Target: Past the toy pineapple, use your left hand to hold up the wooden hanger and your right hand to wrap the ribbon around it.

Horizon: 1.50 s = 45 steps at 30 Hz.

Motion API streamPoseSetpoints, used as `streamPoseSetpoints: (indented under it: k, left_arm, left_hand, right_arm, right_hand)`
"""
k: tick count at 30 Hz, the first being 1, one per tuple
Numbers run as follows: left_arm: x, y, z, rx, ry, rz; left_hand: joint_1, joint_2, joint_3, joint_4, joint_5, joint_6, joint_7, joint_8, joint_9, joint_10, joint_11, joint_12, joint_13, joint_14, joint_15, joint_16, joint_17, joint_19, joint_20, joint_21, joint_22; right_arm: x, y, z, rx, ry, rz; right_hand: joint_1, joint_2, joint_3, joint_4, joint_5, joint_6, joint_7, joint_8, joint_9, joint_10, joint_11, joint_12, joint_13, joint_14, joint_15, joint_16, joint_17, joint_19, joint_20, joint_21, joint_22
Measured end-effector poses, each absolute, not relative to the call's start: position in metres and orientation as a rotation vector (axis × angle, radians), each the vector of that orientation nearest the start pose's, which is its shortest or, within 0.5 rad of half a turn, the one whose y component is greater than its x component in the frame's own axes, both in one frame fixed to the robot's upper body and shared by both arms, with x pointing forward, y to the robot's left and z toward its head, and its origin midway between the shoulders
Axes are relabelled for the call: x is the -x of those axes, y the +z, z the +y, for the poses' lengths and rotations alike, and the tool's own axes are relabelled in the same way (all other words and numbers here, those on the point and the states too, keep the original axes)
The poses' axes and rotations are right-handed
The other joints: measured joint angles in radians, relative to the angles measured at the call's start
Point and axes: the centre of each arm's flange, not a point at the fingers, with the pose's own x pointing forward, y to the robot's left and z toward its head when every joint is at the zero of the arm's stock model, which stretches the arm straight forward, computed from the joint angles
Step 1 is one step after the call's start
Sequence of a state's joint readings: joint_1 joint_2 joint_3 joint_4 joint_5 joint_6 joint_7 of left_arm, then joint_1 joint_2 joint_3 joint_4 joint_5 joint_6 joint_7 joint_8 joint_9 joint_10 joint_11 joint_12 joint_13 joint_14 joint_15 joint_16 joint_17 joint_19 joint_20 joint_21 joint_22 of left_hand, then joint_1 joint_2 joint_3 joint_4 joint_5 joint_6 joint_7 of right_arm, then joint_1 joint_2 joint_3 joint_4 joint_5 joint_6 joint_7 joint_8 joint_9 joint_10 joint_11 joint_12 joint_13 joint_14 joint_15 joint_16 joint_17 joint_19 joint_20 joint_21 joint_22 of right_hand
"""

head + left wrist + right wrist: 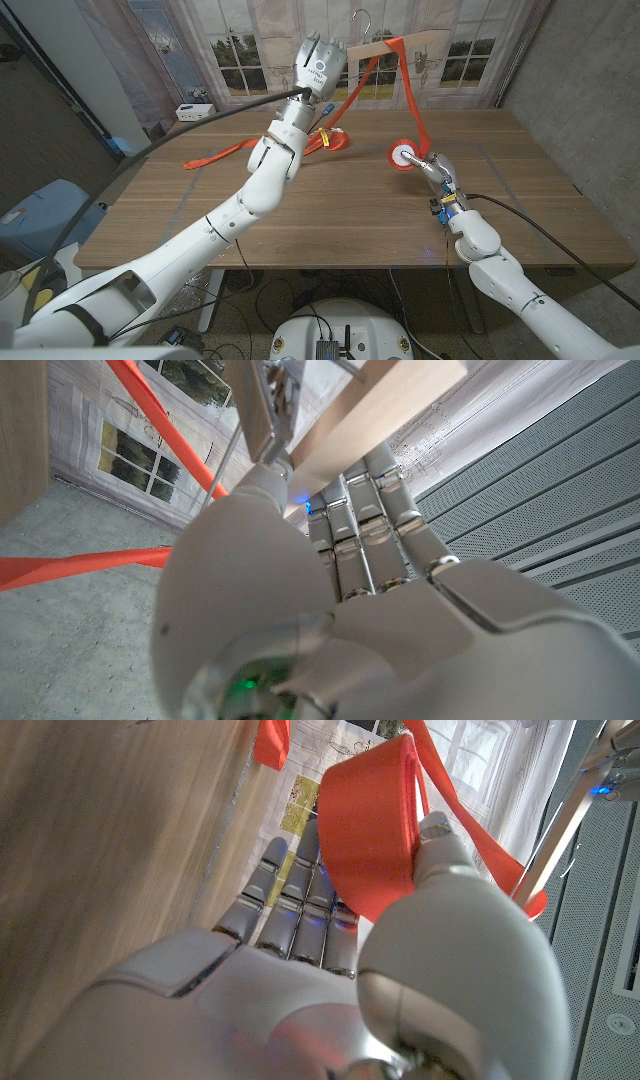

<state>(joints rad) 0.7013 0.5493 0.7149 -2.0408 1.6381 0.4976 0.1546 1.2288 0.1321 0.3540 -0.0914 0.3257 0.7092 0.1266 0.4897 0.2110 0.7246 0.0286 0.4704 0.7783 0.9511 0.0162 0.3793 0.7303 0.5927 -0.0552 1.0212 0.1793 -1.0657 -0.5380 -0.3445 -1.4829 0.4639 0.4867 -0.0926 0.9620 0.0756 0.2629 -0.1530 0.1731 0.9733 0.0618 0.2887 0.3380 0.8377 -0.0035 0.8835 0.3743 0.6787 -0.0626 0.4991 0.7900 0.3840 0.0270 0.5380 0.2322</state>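
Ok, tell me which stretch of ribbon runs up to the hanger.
The taut stretch rising from the roll in the right hand to the hanger; the other end lies flat on the table.

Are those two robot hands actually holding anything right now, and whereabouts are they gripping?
Yes. The left hand holds the pale wooden hanger up by one end of its bar. The right hand grips the orange ribbon roll, thumb on its flat side.

The head view looks down from above over the brown wooden tabletop [330,215], while each wrist view sits close behind its own robot hand, all three sharing the orange fabric ribbon [412,95] [160,425] [370,830].
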Motion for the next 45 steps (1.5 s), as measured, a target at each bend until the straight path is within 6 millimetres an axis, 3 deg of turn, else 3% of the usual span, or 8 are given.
streamPoseSetpoints:
  k: [30, 45]
  left_arm:
    - [-0.414, 0.101, 0.105, -1.606, 0.773, -1.229]
    - [-0.410, 0.081, 0.117, -1.595, 0.668, -1.172]
  left_hand:
    - [0.000, 0.000, 0.000, 0.000, -0.002, 0.000, 0.000, 0.000, 0.000, 0.000, 0.000, -0.007, 0.003, 0.001, 0.001, -0.009, 0.013, 0.000, 0.000, 0.008, 0.000]
    - [0.000, 0.000, 0.000, 0.000, -0.006, 0.002, 0.002, 0.000, 0.000, 0.004, 0.000, -0.012, 0.002, 0.005, -0.003, -0.014, 0.020, 0.000, 0.000, 0.008, -0.003]
  right_arm:
    - [-0.645, -0.012, -0.274, 0.146, 0.082, -0.636]
    - [-0.651, 0.043, -0.278, 0.236, 0.072, -0.636]
  right_hand:
    - [0.000, 0.000, 0.001, -0.001, -0.004, 0.002, 0.002, -0.011, 0.013, 0.000, 0.000, 0.000, 0.000, 0.000, 0.000, -0.011, 0.009, -0.004, -0.004, 0.015, -0.005]
    - [0.000, 0.000, 0.001, -0.001, -0.003, 0.002, 0.002, -0.007, 0.013, -0.006, -0.006, 0.000, 0.000, 0.000, 0.000, -0.019, 0.014, -0.004, -0.004, 0.023, -0.005]
